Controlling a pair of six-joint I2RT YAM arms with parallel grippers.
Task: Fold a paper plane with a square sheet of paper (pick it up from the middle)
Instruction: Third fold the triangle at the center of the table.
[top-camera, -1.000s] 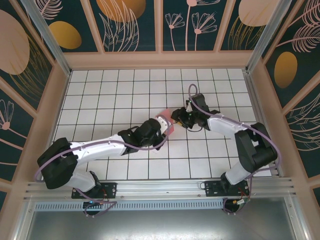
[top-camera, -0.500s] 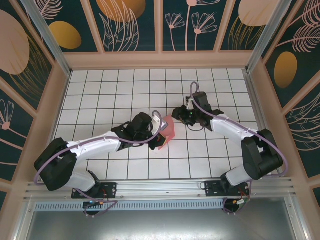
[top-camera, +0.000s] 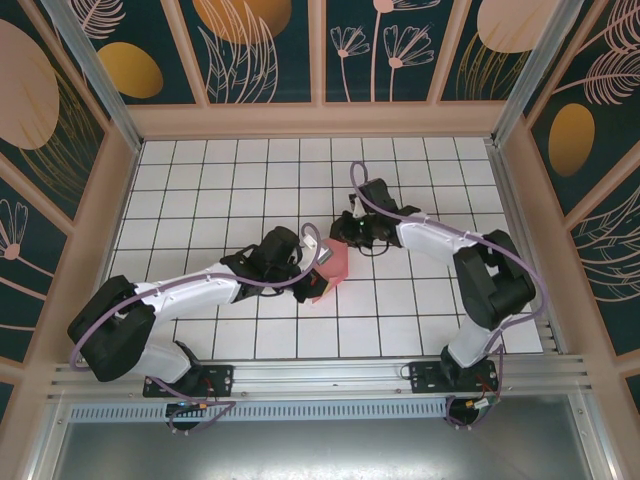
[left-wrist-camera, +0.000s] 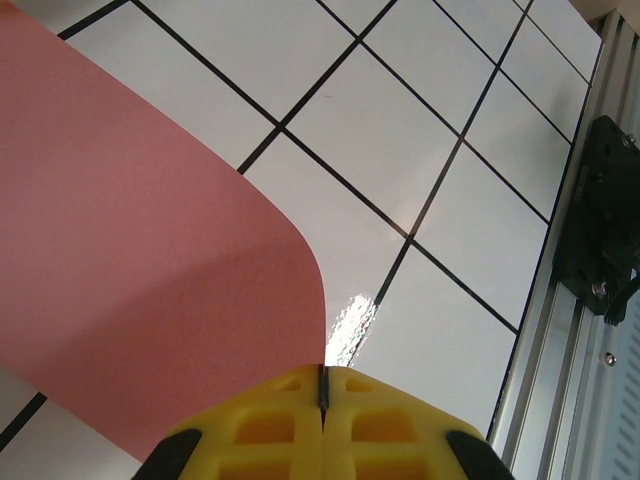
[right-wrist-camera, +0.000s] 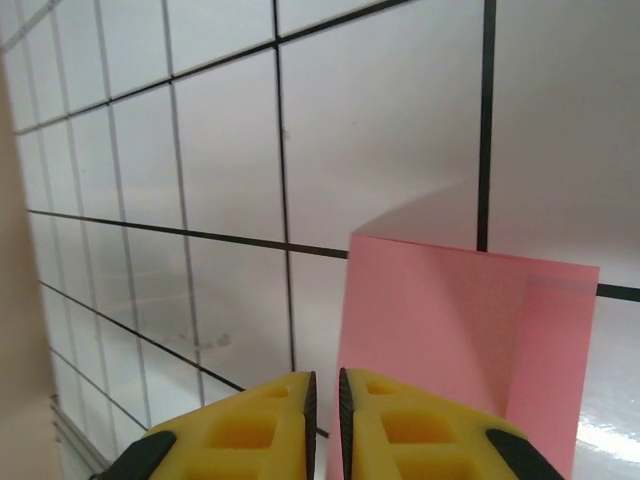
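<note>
Both pincers on the pink sheet, centre of the top view.
The square sheet of paper (top-camera: 336, 262) sits bent between the two arm tips, over the white gridded worktop (top-camera: 200, 200). The left pincer (left-wrist-camera: 322, 375) is fully closed, and the sheet's curved edge runs into the seam between its yellow fingers, so it is held. The right pincer (right-wrist-camera: 322, 390) is nearly closed with a thin slit left. The sheet's left edge lines up with that slit; can't tell if it's gripped.
</note>
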